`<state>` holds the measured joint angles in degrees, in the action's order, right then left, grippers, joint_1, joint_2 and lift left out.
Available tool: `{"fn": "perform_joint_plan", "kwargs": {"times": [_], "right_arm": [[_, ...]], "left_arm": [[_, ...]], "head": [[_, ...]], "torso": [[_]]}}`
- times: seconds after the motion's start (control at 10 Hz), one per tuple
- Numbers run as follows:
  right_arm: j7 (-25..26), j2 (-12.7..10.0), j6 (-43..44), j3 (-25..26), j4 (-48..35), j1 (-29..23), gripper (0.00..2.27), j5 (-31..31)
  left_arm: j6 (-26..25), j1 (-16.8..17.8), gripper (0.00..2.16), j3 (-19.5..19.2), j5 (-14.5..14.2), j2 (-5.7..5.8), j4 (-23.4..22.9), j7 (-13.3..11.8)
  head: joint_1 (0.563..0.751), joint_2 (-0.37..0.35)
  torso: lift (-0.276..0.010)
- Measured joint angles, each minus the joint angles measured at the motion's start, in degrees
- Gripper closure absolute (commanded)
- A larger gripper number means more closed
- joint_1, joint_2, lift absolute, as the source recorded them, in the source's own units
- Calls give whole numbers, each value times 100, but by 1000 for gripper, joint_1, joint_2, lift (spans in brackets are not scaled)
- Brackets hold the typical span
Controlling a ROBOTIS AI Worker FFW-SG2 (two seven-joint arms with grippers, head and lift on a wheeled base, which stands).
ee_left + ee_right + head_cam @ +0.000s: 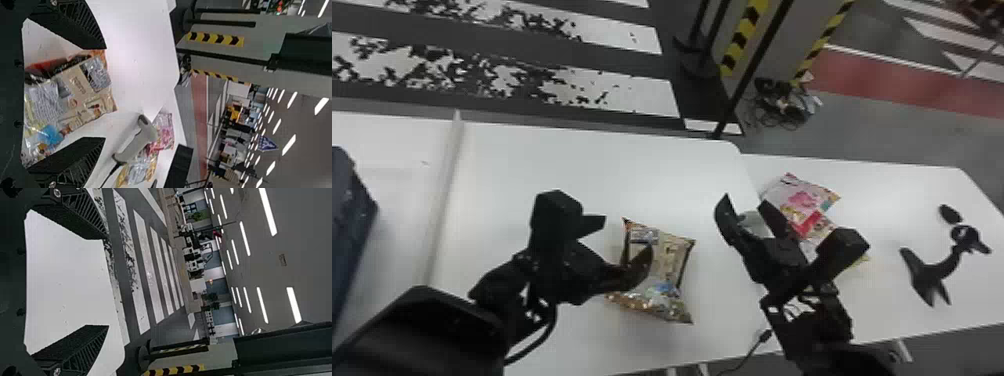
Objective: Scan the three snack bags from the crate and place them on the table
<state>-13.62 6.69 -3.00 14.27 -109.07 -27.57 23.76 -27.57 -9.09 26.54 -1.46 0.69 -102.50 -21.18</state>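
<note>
Left claw (628,234) and right claw (744,201) both hang with jaws spread.

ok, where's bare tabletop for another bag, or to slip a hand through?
Middle table: wide patch between the seam, far edge and tan bag. Right table: gap between pink bag and black object. Crowded: around the right gripper, with the scanner and pink bag close by.

The head view is bright: the white table (572,165) throws back a pale sheen toward eleven o'clock, with soft grey shading near nine. At six, tiny glints speckle the bag (664,280). In both wrist views, rows of ceiling lamps (267,211) glare white against a dimmer grey ceiling (313,250).
</note>
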Motion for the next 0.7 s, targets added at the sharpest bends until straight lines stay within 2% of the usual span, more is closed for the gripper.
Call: {"fn": "perform_joint_plan", "kwargs": {"times": [0.2, 0.4, 0.6, 0.7], "right_arm": [[-18, 16, -73, -96, -1, -17, 137, -50], [-18, 16, -346, -308, -15, -20, 363, -142], [-18, -8, -759, -526, -49, -35, 964, -153], [-11, -20, -963, -598, -60, -44, 1440, -146]], "left_arm": [[-36, -321, 22, -761, -40, 135, -734, 21], [-36, -642, 22, -1433, -125, 188, -1312, 131], [-50, -895, 22, -1919, -204, 221, -1682, 298], [-46, -991, 22, -2145, -338, 243, -1759, 303]], "head": [[695, -350], [695, -338], [695, -233], [695, -193]], "torso": [[-62], [-62], [-62], [-62]]}}
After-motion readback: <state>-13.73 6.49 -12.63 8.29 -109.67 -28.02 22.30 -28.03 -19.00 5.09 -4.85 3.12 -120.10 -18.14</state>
